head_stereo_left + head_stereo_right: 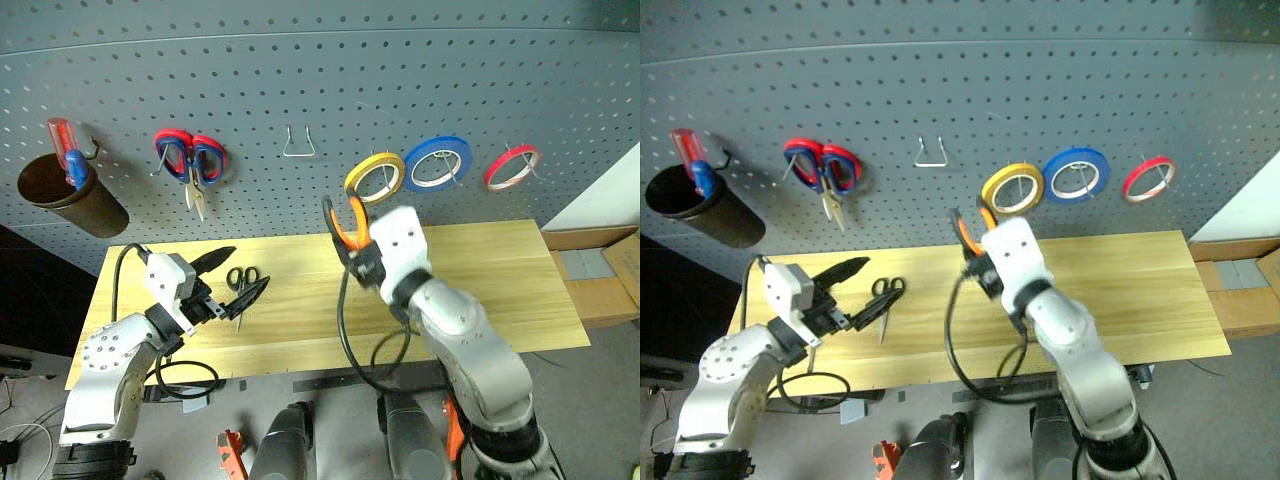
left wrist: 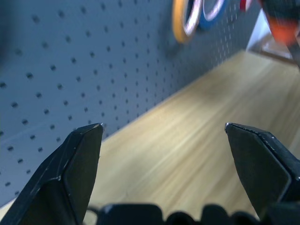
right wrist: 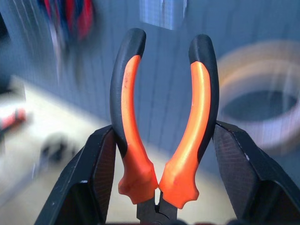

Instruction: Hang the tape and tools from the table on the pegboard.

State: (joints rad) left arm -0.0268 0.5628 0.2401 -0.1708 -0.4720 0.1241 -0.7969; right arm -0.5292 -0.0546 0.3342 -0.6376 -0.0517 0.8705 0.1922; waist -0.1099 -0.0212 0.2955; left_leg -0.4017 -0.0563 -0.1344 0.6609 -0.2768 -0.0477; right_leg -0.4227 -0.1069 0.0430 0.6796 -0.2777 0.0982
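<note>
The right gripper (image 3: 159, 178) clamps the pliers (image 3: 161, 126) (handles up) in front of the pegboard (image 1: 300, 80), below its bare hook (image 1: 298, 142). The left gripper (image 1: 222, 280) gapes empty. Yellow tape (image 1: 374, 177) already hangs; black scissors (image 1: 241, 279) remain on the table (image 1: 500, 280).

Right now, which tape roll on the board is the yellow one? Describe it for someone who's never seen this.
Find the grey pegboard behind the wooden table. On its right side three tape rolls hang in a row. The yellow tape is the leftmost and lowest, left of the larger blue roll and the small red roll.
</note>
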